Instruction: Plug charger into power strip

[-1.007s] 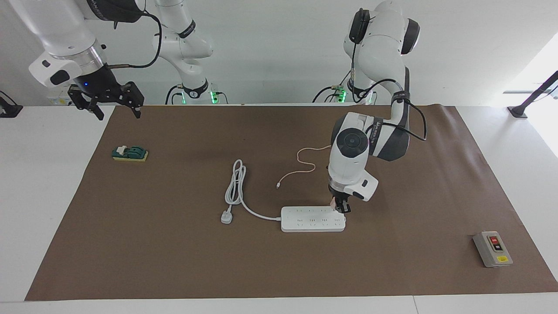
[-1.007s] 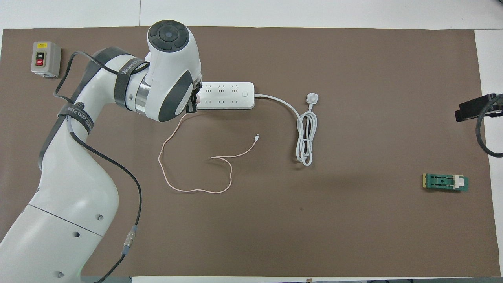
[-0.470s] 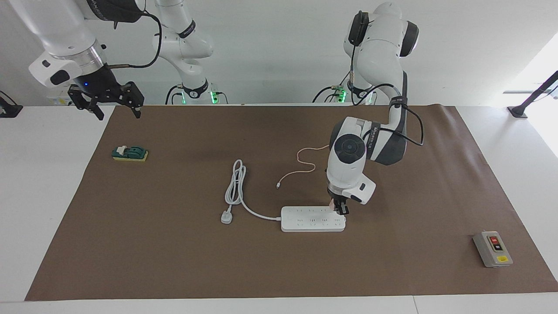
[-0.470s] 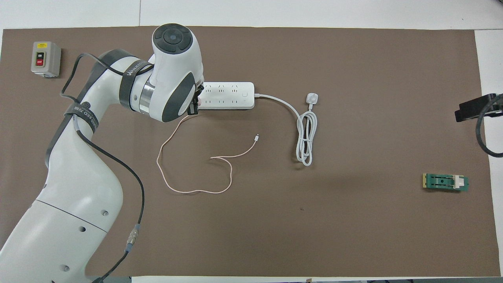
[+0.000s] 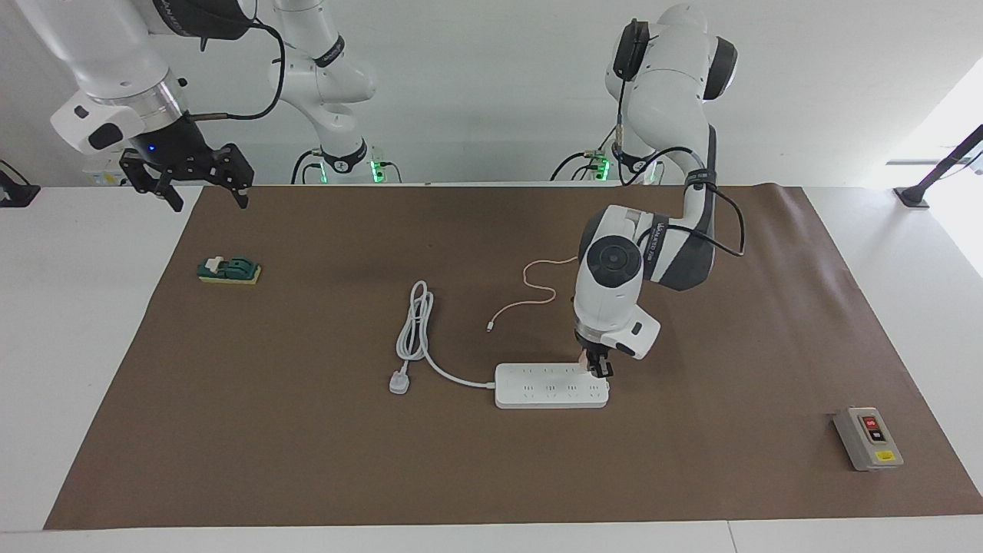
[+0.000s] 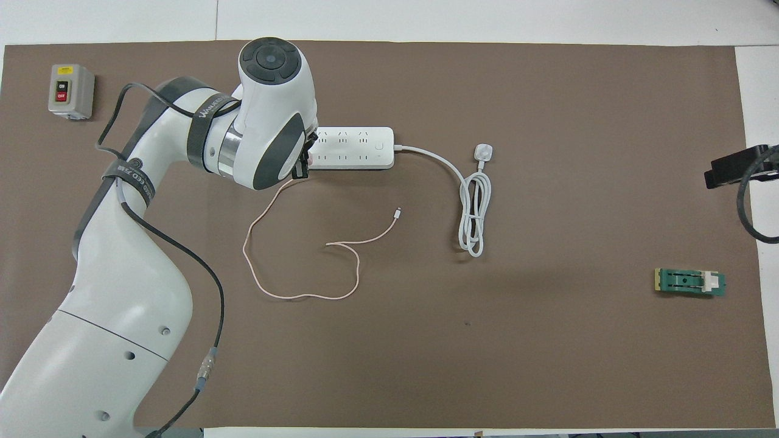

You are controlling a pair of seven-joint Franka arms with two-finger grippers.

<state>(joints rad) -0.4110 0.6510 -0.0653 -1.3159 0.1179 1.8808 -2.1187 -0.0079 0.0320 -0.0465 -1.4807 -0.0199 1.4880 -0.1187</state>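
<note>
Pink cable [image 6: 286, 255] loops on the mat nearest me, running up to the charger [image 5: 587, 358], which my left gripper [image 5: 597, 372] pinches shut, pressed onto the strip's [image 5: 549, 386] end at my ten o'clock. My right gripper [image 5: 204, 192] waits spread open, empty, over the mat's edge at two o'clock.

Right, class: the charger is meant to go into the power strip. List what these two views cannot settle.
- Overhead view: the left arm's wrist hides the charger and the power strip end beneath it.
- Facing view: the left hand covers the sockets there, so whether the pins are seated cannot be told.
- Overhead view: the right hand is cut off by the edge.
</note>
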